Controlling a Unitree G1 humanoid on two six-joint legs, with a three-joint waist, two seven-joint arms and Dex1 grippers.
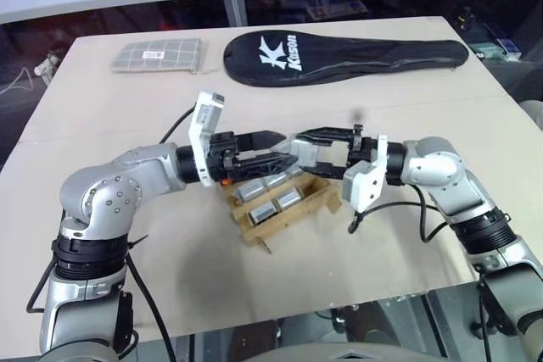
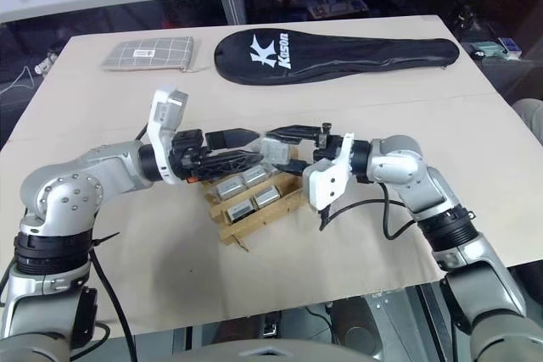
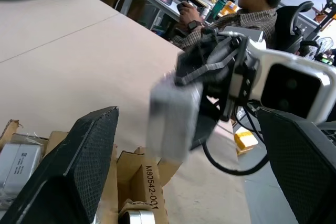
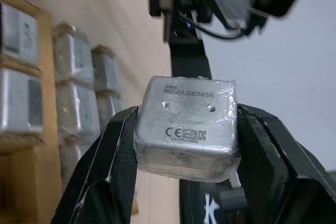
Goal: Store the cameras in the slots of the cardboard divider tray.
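Plastic-wrapped boxy metal camera [image 4: 186, 129] between black pincer [image 4: 186, 145] fingers

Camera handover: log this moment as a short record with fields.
held camera: silver camera, clamped between the right gripper's fingers
right gripper: shut on the camera, above the tray, pointing toward the left gripper
left gripper: open, empty, facing the right one, fingers spread on either side of the camera
tray: several wrapped cameras already in slots
table: beige top; grey checked pouch and black racket case at the far edge
background: a person seated beyond the table
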